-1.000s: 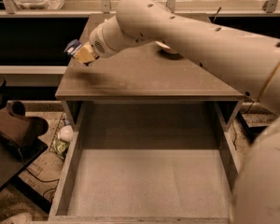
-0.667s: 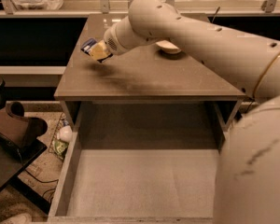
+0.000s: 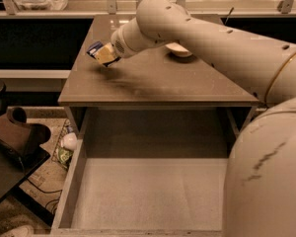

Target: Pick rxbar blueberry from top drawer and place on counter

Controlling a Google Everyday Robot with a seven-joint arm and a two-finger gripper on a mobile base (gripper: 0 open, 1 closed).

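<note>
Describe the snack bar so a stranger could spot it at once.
Find the large grey-brown counter above the open grey drawer. Over its left part, the cream arm's pincer is releasing the small dark blue snack bar. It is the only blue thing there, unlike the white bowl behind the arm.

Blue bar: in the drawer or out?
Out. The gripper is releasing the dark blue wrapped snack bar over the grey-brown counter, beyond the open shallow grey drawer.
</note>
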